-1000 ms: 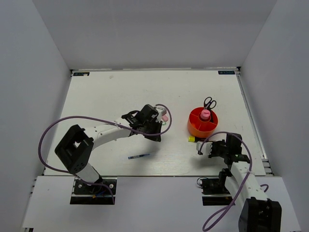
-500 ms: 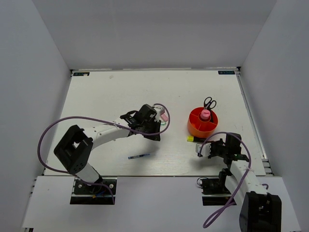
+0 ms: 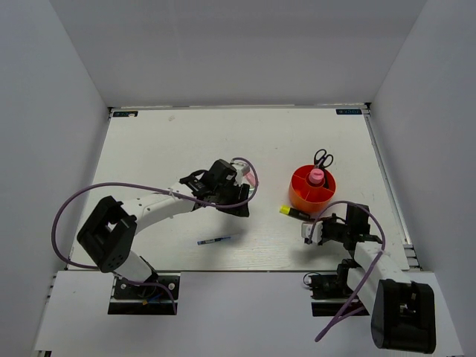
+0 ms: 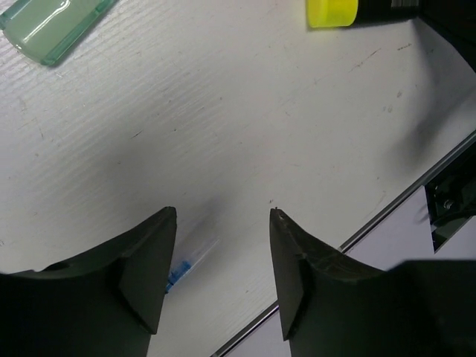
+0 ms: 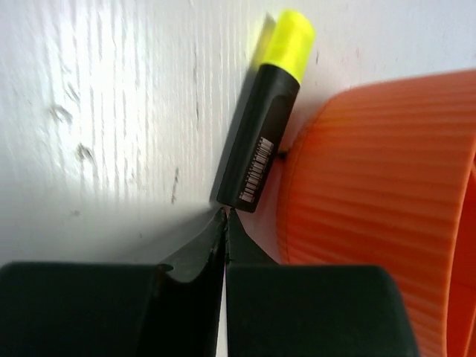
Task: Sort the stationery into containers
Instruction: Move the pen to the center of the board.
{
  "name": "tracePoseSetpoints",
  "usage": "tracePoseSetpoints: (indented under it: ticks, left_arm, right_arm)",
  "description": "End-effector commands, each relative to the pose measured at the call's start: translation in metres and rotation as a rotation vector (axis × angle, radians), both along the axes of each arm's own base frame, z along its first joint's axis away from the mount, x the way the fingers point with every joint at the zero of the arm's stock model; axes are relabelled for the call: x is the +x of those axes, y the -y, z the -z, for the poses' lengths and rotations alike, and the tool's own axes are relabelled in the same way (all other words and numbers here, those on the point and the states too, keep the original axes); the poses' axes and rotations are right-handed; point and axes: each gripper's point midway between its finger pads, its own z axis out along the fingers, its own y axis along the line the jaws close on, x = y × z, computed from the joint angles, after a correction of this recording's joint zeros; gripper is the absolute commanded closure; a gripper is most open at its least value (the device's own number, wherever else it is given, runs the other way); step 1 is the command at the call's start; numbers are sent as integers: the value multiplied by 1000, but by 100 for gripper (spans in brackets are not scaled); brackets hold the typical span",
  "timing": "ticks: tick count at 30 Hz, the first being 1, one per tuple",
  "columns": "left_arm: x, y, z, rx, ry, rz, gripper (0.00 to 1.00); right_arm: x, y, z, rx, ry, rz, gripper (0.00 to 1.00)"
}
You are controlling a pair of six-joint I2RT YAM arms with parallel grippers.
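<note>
Yellow-capped black marker beside orange cup

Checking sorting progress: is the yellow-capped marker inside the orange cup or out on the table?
Out. The yellow-capped marker lies flat on the table beside the orange cup, outside its wall.

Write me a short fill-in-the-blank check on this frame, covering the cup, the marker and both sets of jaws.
1. The tube standing in the cup is ___.
2. The marker lying beside the cup has a ___ cap.
3. The right jaws are ___.
4. The left jaws are ___, with nothing between them.
Missing words: pink; yellow; shut; open.
</note>
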Motion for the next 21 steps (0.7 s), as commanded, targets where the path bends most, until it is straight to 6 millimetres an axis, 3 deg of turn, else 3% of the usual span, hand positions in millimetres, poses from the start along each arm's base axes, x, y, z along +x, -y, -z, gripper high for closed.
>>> tracePoseSetpoints:
  ticks: [1, 7, 11, 12, 14, 15, 16, 17, 18, 19, 20, 21]
  left_arm:
    - [2, 4, -17, -55, 30, 3, 36]
    - [3, 20, -19, -106, 4, 31, 27]
    - [8, 30, -17, -120, -33, 5, 25]
    - [14, 35, -25, -137, -27, -2, 25]
    - [14, 39, -16, -114, -67, -42, 27]
    - [23, 47, -28, -132, -61, -81, 29]
    - [20, 52, -30, -127, -72, -89, 35]
    - [24, 51, -22, -78, -86, -120, 41]
    - [25, 54, -22, -67, -89, -154, 48]
    - [31, 58, -25, -71, -83, -177, 55]
    - [33, 61, -23, -69, -97, -225, 69]
    - [39, 60, -21, -73, -110, -301, 77]
  right_arm:
    - [-4, -27, -16, 129, 46, -124, 100]
    - [-7, -51, -42, 250, 141, -266, 100]
    - [-2, -48, -54, 250, 90, -233, 100]
    - [-7, -46, -51, 252, 29, -212, 100]
    - [-7, -41, -67, 231, -18, -183, 100]
    - [-33, -42, -55, 242, -165, -171, 96]
    - [-33, -42, -68, 237, -162, -178, 89]
    - [-36, -41, -75, 233, -159, -175, 66]
    - [-46, -41, -82, 240, -223, -156, 59]
    - [-51, -41, -90, 249, -259, -139, 56]
    - [-53, -38, -98, 259, -279, -90, 56]
    - [-50, -37, -112, 294, -318, -23, 61]
